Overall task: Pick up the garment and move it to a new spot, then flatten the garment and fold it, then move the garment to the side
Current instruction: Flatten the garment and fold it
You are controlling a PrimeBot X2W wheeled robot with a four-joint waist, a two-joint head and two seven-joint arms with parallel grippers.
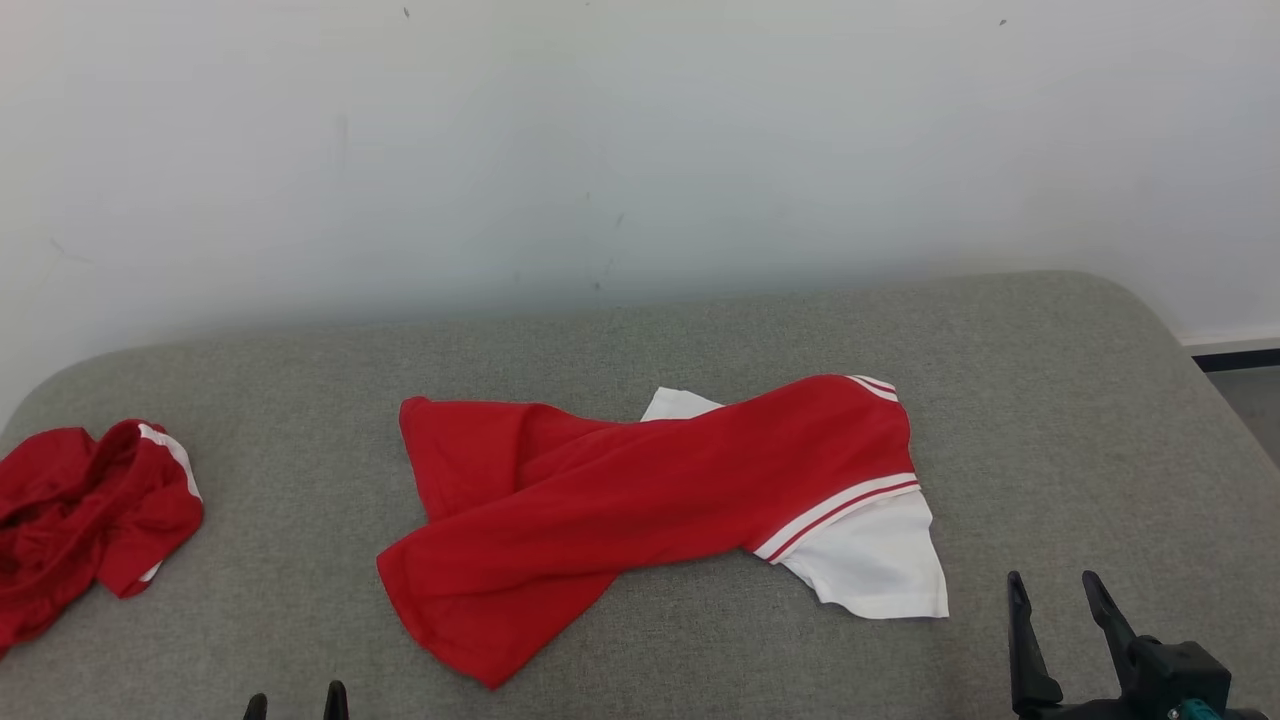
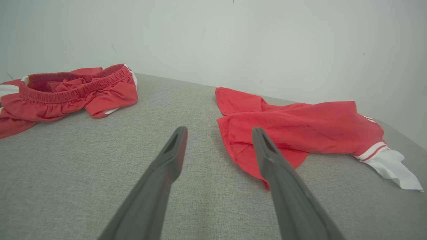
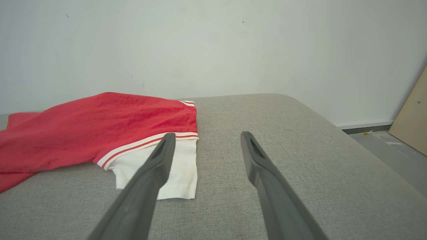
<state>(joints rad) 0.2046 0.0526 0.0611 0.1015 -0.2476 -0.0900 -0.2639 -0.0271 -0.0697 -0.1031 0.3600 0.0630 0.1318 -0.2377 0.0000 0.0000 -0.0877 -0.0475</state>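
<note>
The right gripper (image 1: 1052,580), at the lower right of the head view, has two long black fingers tapering to narrow tips, set on a black block (image 1: 1180,672) with a small teal mark (image 1: 1195,709). The left gripper (image 1: 296,697) shows two black tips. In the wrist views the fingers (image 2: 173,150) look matte dark grey, each with a slot-like recess near its tip.

Left end effector (image 1: 295,692) spread, right end effector (image 1: 1052,578) spread

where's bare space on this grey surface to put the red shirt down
Biggest bare patch: from the white sleeve of the red shirt to the right edge of the grey surface. Another gap lies between the shirt and the crumpled red shorts. A strip runs behind the shirt, along the wall. The left end is crowded by the shorts.
</note>
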